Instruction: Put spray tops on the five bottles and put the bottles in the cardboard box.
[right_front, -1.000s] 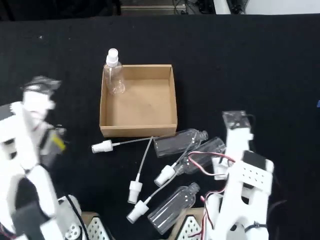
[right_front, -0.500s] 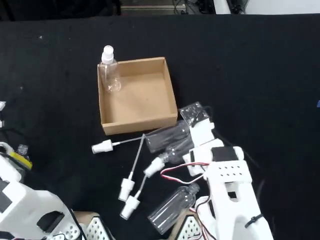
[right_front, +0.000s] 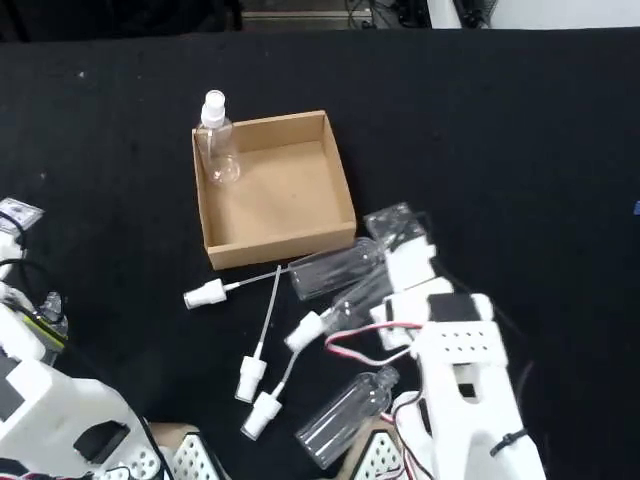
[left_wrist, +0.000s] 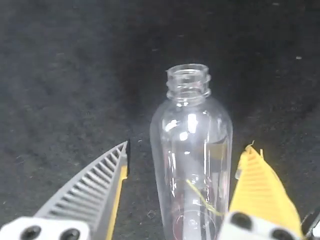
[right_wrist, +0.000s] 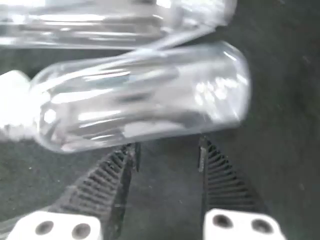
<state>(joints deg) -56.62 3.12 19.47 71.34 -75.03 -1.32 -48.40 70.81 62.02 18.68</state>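
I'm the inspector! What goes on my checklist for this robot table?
Surface: black table.
Job's things: cardboard box holds one upright capped bottle; three lying bottles nearby; three loose spray tops; one open bottle.
Clutter: nothing seen.
Grippers: left gripper open around the open bottle; right gripper open, just short of a lying bottle.
Cables: red and white wires on right arm.
Surroundings: cords past the far edge.

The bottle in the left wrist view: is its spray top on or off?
Off. The bottle shows a bare threaded neck with an open mouth.
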